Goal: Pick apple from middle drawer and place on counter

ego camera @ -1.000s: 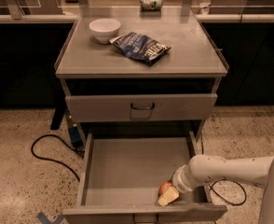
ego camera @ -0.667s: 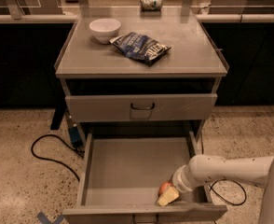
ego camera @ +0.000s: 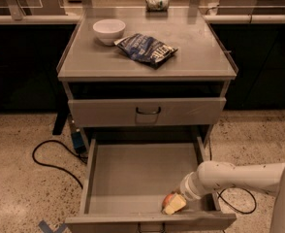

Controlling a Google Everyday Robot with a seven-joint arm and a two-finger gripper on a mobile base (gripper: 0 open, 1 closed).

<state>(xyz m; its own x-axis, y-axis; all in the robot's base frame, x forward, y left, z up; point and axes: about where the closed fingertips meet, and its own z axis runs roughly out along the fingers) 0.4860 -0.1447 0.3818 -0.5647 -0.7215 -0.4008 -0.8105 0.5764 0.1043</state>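
The middle drawer (ego camera: pixel 128 176) is pulled out wide, and its grey floor is bare except at the front right corner. There the small red apple (ego camera: pixel 168 198) lies against the front wall. My gripper (ego camera: pixel 174 204) reaches in from the right on a white arm and sits right at the apple, its pale yellowish tip touching or covering the apple's right side. The counter (ego camera: pixel 196 52) is the grey cabinet top above.
On the counter stand a white bowl (ego camera: pixel 109 31) and a blue chip bag (ego camera: pixel 146 49). A can (ego camera: pixel 157 3) lies on the ledge behind. The drawer above (ego camera: pixel 147 111) is closed. A black cable (ego camera: pixel 50 154) loops on the floor at left.
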